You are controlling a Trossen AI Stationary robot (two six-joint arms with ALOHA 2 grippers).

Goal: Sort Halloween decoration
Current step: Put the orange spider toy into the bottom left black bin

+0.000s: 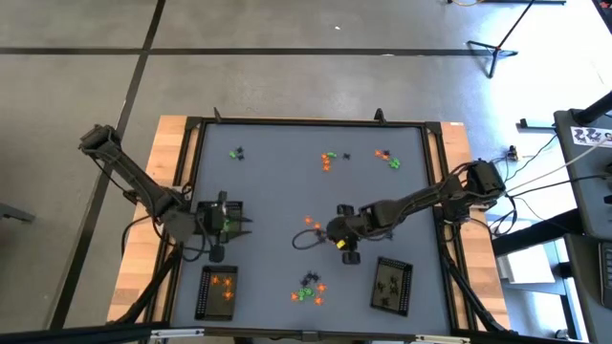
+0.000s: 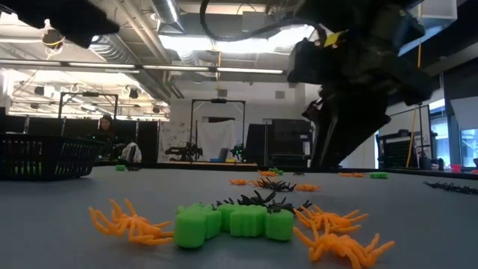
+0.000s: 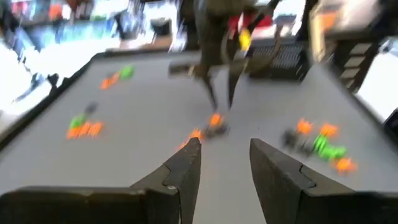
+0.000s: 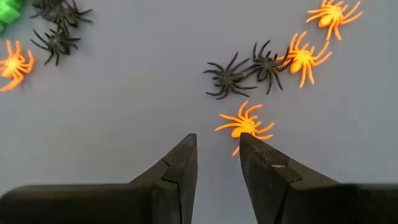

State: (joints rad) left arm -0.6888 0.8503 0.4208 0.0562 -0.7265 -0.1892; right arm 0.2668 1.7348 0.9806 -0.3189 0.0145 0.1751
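Note:
The Halloween decoration lies in small clusters on the grey table: orange, green and black pieces near the front edge and at the far side. My right gripper is open, pointing steeply down at mid-table. An orange spider lies flat just beyond one fingertip, and nothing is between the fingers. Two black spiders lie farther ahead. My left gripper is open and holds nothing. It hovers nearly level over the left tray, which has green pieces in it.
A black mesh tray with orange pieces sits at the front left. Another tray with black pieces sits at the front right. A raised dark frame borders the table. More clusters lie at the far left and far right.

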